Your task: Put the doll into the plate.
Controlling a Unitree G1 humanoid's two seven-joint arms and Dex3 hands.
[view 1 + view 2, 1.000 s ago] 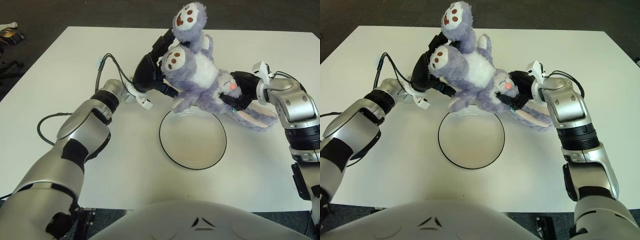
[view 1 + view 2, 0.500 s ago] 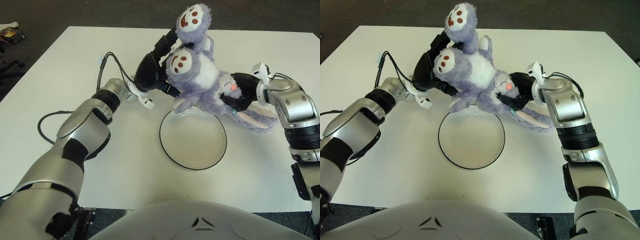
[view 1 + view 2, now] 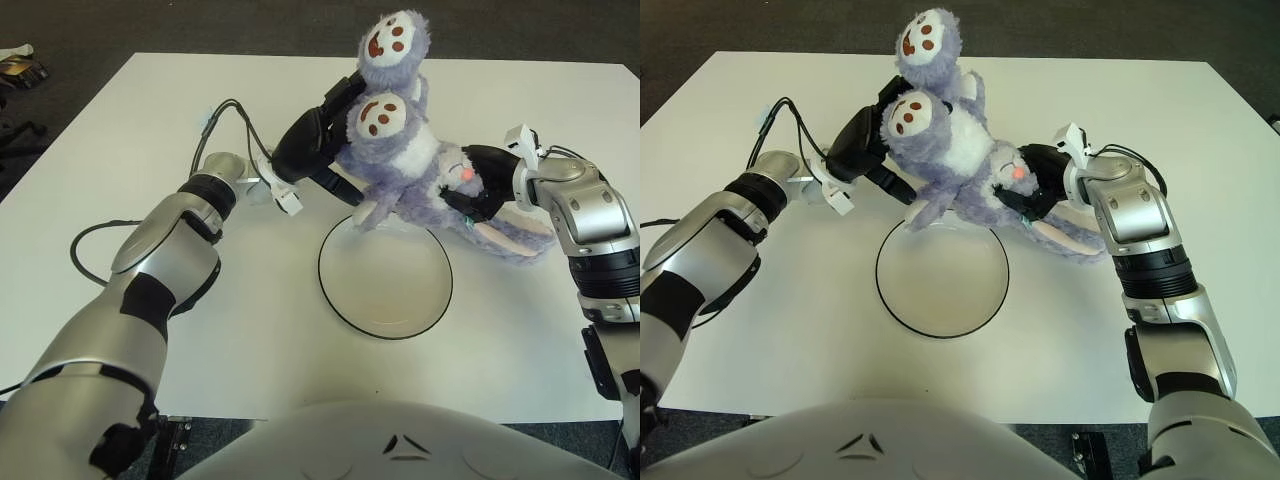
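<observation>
On the left, my left hand (image 3: 315,150) is reaching over the white table (image 3: 120,250), beyond the far left edge of the plate (image 3: 386,283). Its black fingers (image 3: 340,100) are curling around the doll (image 3: 410,170) at the leg end, just under the two round feet that are pointing up, but this hand is not yet gripping the doll.

The doll is a purple plush animal with a white belly. It is lying tilted, with the feet high on the left and the head with the pink nose lower on the right. One fluffy limb is hanging down and is reaching over the far rim of the plate, but I cannot tell if it is touching the rim. The body is being held beyond the plate, not inside it.

The plate is round, pale, with a dark rim, and it is holding nothing inside.

On the right, my right hand (image 3: 485,190) is keeping its dark fingers (image 3: 1025,205) closed on the head end of the doll, near the pink nose. The doll's long pale ears are lying on the table under this hand.
</observation>
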